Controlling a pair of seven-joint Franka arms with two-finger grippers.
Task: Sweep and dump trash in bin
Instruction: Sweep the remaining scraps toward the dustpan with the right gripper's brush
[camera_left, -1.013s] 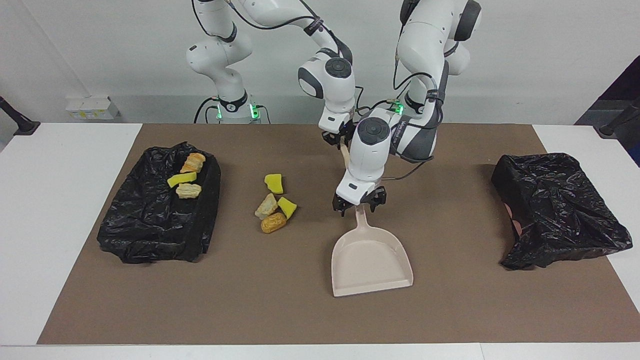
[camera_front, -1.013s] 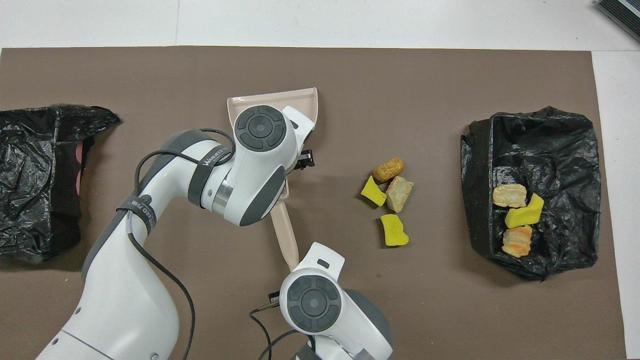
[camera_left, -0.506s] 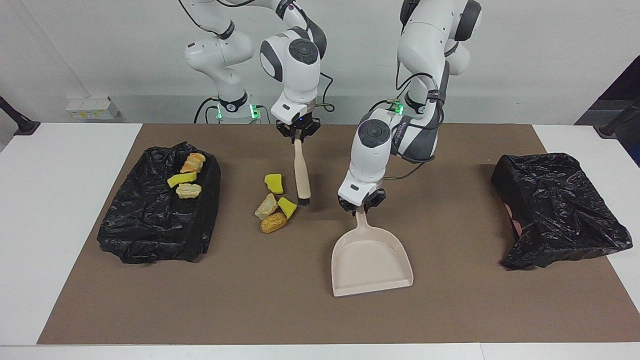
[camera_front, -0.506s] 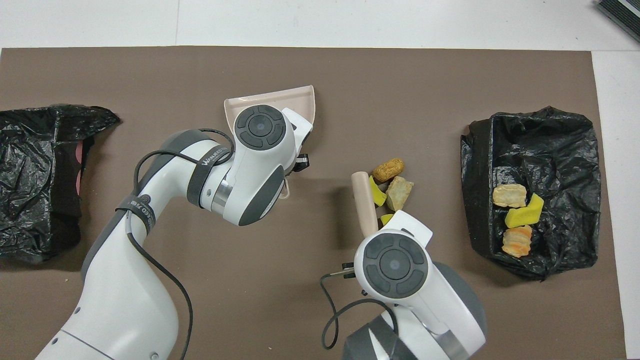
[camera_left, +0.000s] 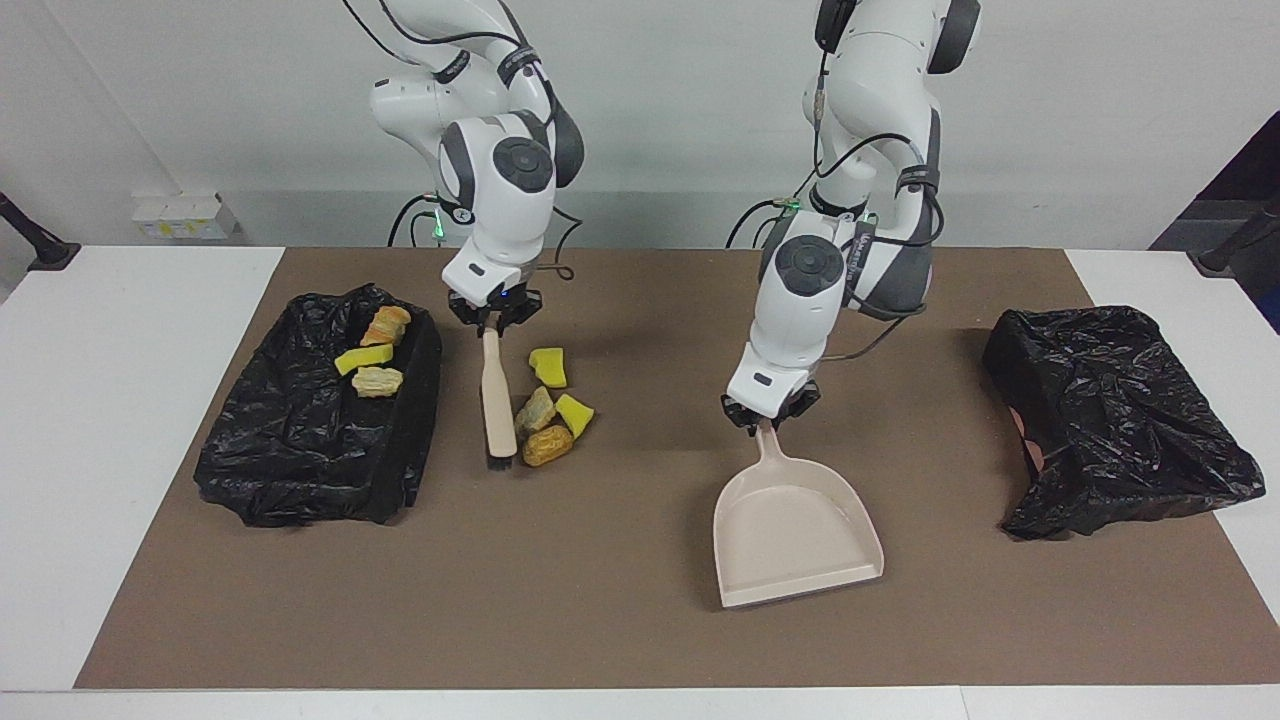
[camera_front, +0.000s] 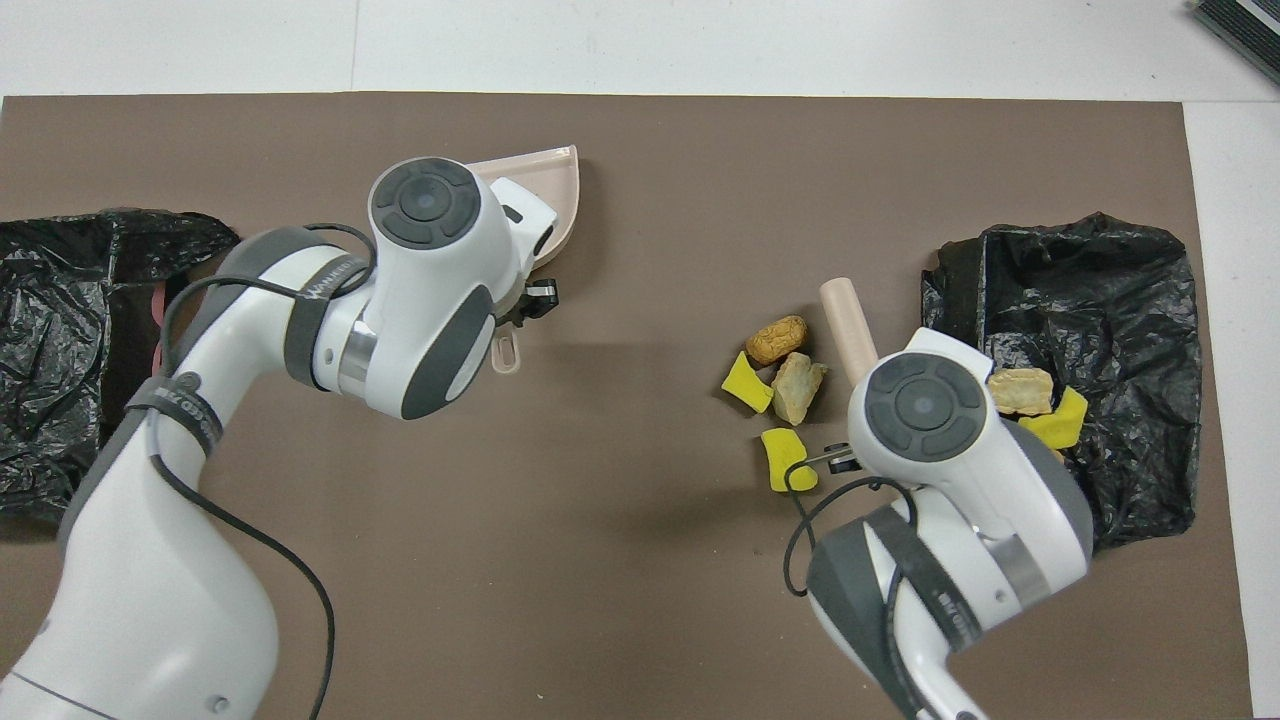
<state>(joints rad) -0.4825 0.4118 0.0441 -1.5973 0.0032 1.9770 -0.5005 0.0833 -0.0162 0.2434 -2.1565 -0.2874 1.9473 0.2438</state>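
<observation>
Brown matting (camera_left: 620, 620) covered the tabletop; toward its front edge, the left gripper (camera_left: 771, 412) had clamped the dustpan (camera_left: 795, 535) handle and shifted it toward the left arm's end. Mid-table, four trash scraps (camera_left: 548, 405) lay loose, three more in the black-lined bin (camera_left: 300, 450). Meanwhile the right gripper (camera_left: 493, 312) had carried the brush (camera_left: 496, 400), bristles apparently down, between bin and scraps, ready for sweeping.

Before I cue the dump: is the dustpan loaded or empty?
Empty. The dustpan shows only bare beige plastic, and four scraps lie on the mat beside the brush.
</observation>
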